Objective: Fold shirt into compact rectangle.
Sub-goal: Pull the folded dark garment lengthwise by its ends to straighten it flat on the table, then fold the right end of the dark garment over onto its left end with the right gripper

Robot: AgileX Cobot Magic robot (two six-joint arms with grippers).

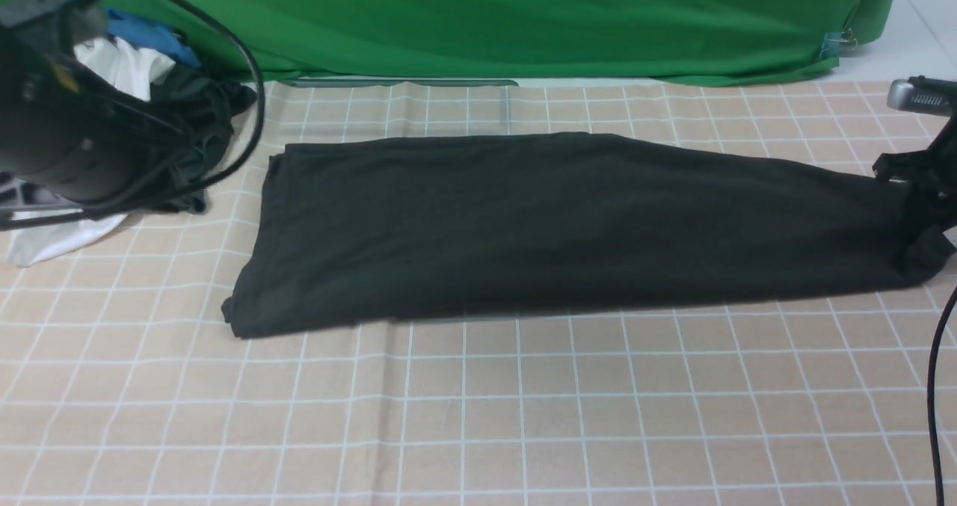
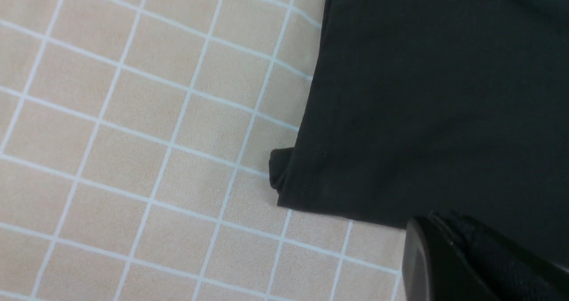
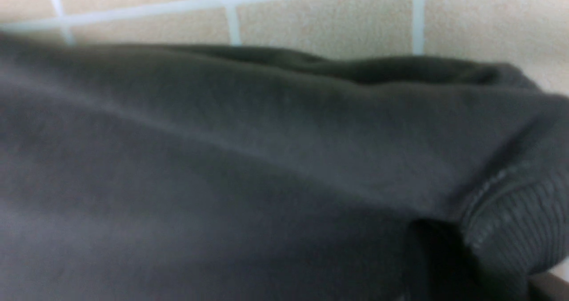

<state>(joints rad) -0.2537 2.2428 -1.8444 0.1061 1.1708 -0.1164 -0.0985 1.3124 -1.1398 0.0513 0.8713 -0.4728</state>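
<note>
Halfway, judging by narrow strip. Setting right gripper point(image 1: 923, 184) on shirt point(image 1: 523, 222) at ribbed collar point(image 3: 511, 221), presumably for folding leftward; grip unconfirmable. Hovering left gripper point(image 2: 449, 256) clenched, seemingly empty, aside.

Studio-like lab: green backdrop point(image 1: 486, 20), checked tablecloth point(image 1: 478, 416).

No writing can be read anywhere I look: the black shirt point(image 1: 568, 229) shows only plain cloth, and the small yellow sticker point(image 1: 66, 80) on the left arm point(image 1: 45, 132) is too blurred.
</note>
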